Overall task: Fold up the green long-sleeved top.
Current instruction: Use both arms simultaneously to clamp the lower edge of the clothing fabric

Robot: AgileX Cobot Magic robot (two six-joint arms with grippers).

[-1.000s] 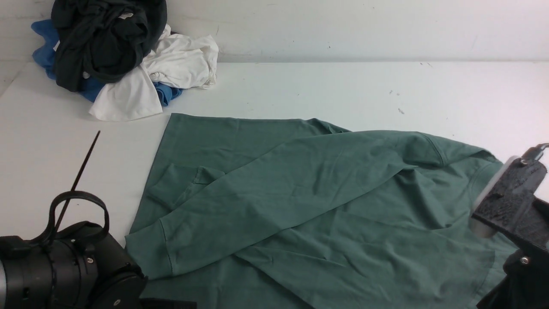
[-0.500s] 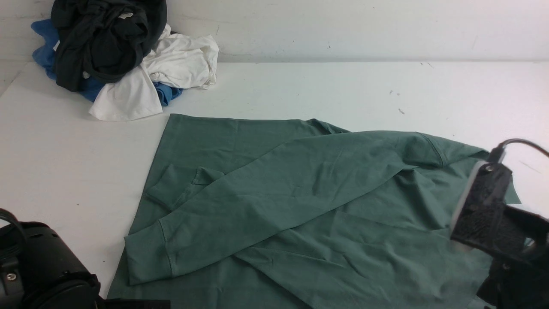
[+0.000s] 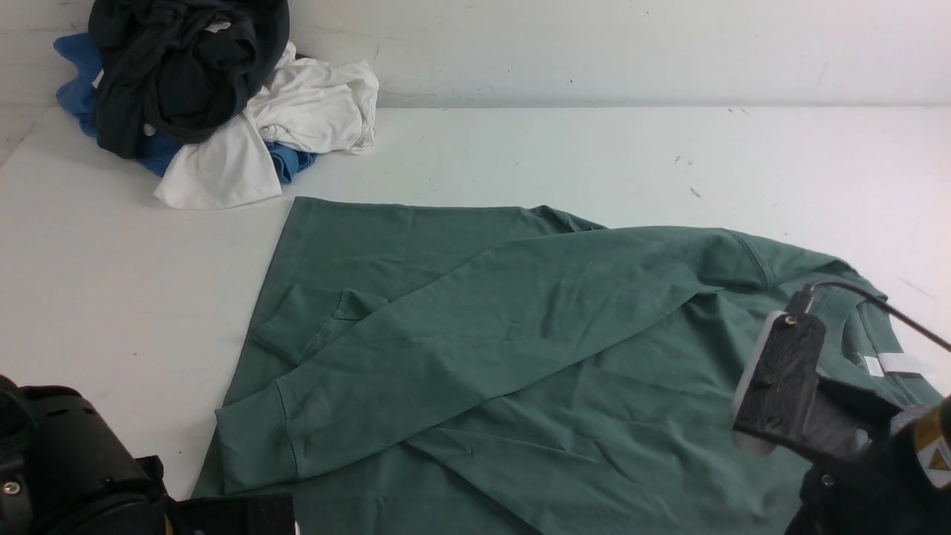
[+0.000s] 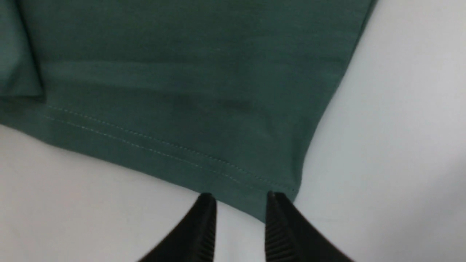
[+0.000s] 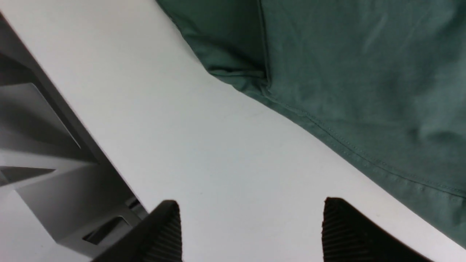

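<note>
The green long-sleeved cotton top [image 3: 520, 357] lies spread on the white bench [image 3: 594, 148], sleeves folded in. The left end effector [image 4: 238, 198], narrowly parted and empty, meets the near-left hem corner. The right end effector [image 5: 249, 203] gapes empty beside the near-right edge, seemingly readying a paired lift.

No words or numbers can be read. The right arm [image 3: 877, 475] carries a yellow warning sticker [image 3: 933, 449]. The white neck tag [image 3: 874, 365] on the top [image 3: 520, 357] is too small to read.

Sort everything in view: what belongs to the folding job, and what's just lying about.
Job: green top; left gripper, open; right gripper, open.
Lying about: black garment, white garment, blue garment, heaped together.
</note>
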